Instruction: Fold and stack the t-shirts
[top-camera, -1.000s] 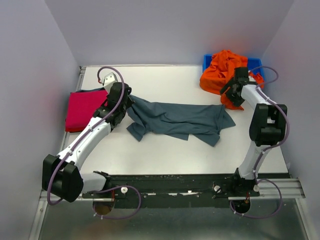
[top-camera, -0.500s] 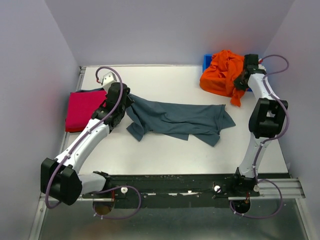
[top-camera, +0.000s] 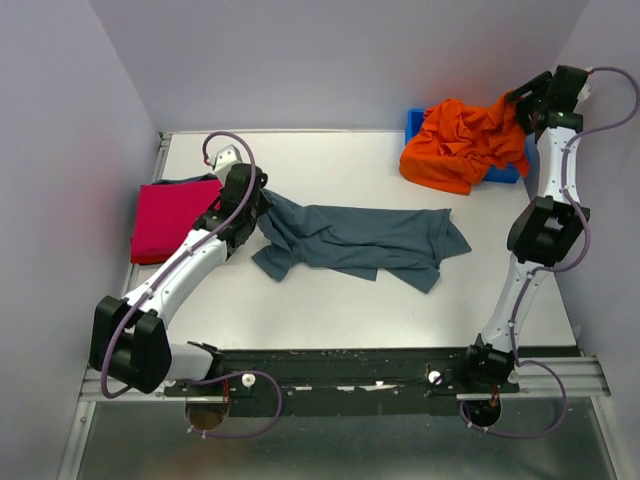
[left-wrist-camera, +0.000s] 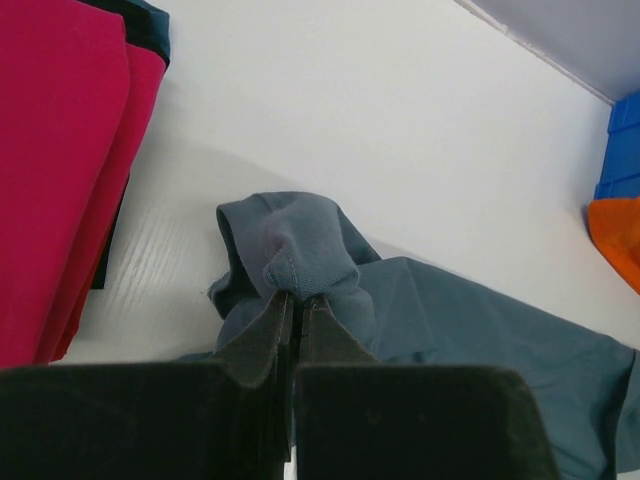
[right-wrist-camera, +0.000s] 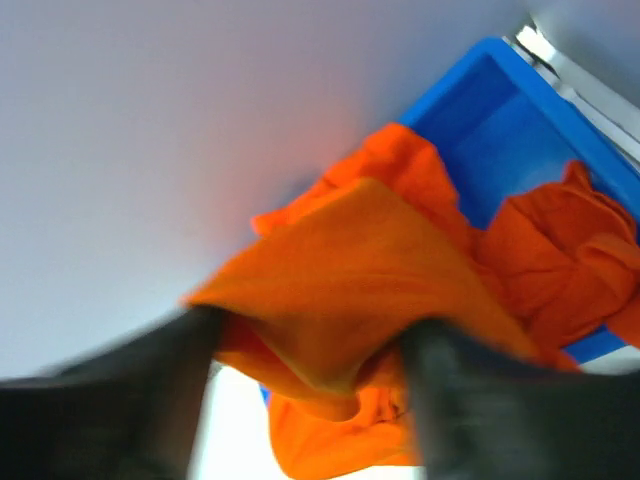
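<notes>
left claw (left-wrist-camera: 297, 300) clamped on a bunched end of the grey shirt (top-camera: 370, 240), beside the folded red shirt (top-camera: 165, 220), likely for spreading. right claw (top-camera: 522, 100), high over the bin (top-camera: 508, 174), was letting go of the orange shirt (top-camera: 455, 150), which half draped over the bin's edge. open counter (top-camera: 330, 160) lay near and far of the grey shirt.

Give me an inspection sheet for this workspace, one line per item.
Surface: white table, flat, partly covered by cloth.
Job's things: grey-blue t-shirt spread crumpled mid-table; magenta-red t-shirt folded at left edge; orange t-shirt bunched over the blue bin, one part lifted.
Clutter: blue bin at far right corner.
End effectors: left end effector shut on the grey-blue t-shirt's edge; right end effector raised, releasing the orange t-shirt.
Cables: purple cables looped along both arms.
Surroundings: plain pale walls on three sides.
</notes>
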